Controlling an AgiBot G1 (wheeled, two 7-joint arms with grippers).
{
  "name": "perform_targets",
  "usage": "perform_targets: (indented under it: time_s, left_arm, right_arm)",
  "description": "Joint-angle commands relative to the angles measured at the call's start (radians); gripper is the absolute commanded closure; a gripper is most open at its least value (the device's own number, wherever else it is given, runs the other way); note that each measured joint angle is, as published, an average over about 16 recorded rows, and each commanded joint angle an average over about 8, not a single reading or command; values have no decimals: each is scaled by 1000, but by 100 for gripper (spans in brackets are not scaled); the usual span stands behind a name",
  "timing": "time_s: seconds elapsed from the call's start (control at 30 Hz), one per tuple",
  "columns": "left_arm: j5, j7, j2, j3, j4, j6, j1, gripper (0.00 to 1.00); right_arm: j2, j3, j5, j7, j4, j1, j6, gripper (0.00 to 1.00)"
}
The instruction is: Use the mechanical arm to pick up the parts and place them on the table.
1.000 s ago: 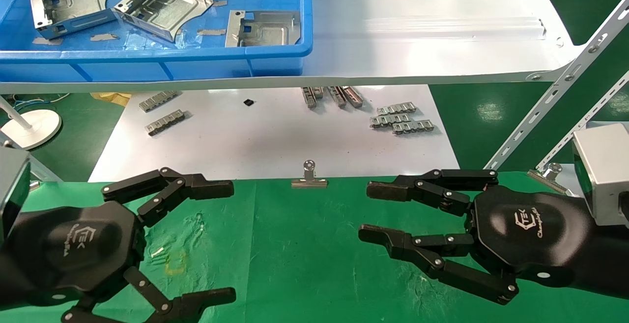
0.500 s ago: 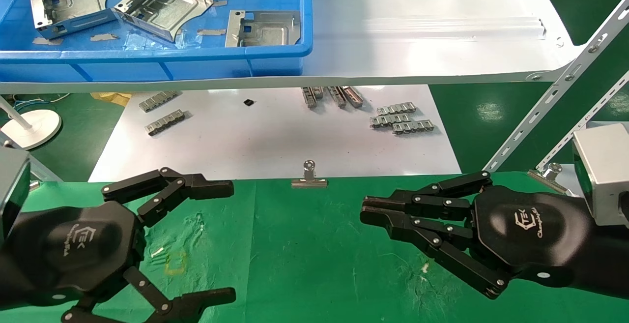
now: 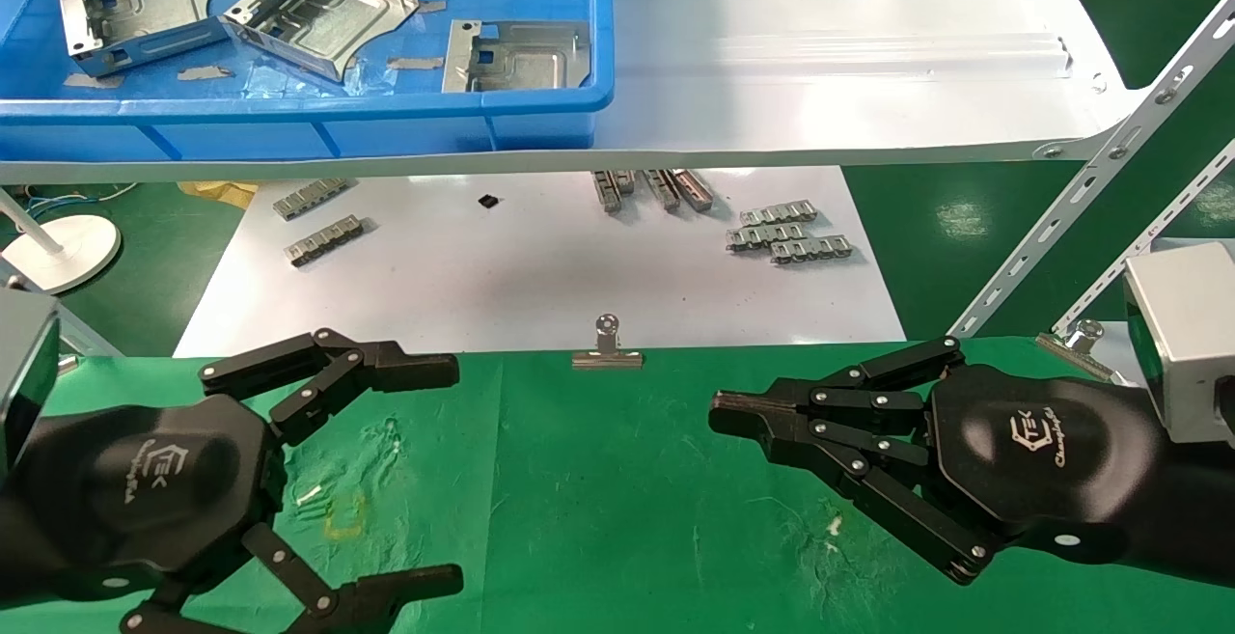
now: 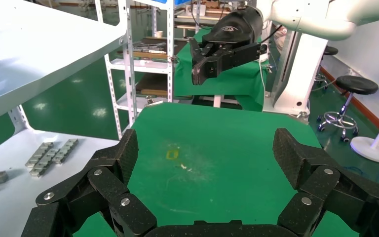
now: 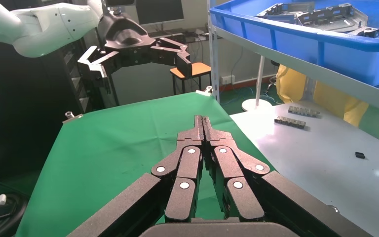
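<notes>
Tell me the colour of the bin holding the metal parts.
Blue bin; the head view shows it best.

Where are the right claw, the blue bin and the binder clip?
right claw (image 3: 719, 410): head view, at the closed fingertips above the green table.
blue bin (image 3: 309, 118): head view, on its front wall, up on the white shelf.
binder clip (image 3: 607, 356): head view, on its silver body at the cloth's far edge.

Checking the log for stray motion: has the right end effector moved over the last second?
Yes. The right end effector stays over the green table, level with the binder clip, but its fingers have closed together, empty.
</notes>
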Motion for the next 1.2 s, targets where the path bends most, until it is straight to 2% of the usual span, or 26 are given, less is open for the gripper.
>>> perform_targets:
  time_s: [0.03,0.53,0.57,0.7,0.8,0.83,1.0,1.2]
  left_arm:
    - [0,0,0,0,0,0,0,0]
    - [1,-1,2,-2,-1,-8,-5,0]
    - [2,-3,4,-3,-1,-14,-10,0]
    - [13,-24,18,-13,2,-70,-70,0]
    - [43,-59,33,-16,16,-138,-157,0]
    - [61,-73,40,-14,25,-162,-193,0]
    - [208,-148,96,41,120,-270,-387,0]
    - [429,-202,197,144,351,-370,-608,0]
  right_arm:
    - [0,0,0,0,0,0,0,100]
    - [0,0,0,0,0,0,0,100]
    - [0,0,0,0,0,0,0,96]
    - [0,0,0,0,0,0,0,48]
    - [0,0,0,0,0,0,0,10]
    - [0,0,0,0,0,0,0,1]
    - [0,0,0,0,0,0,0,0]
    - [0,0,0,0,0,0,0,0]
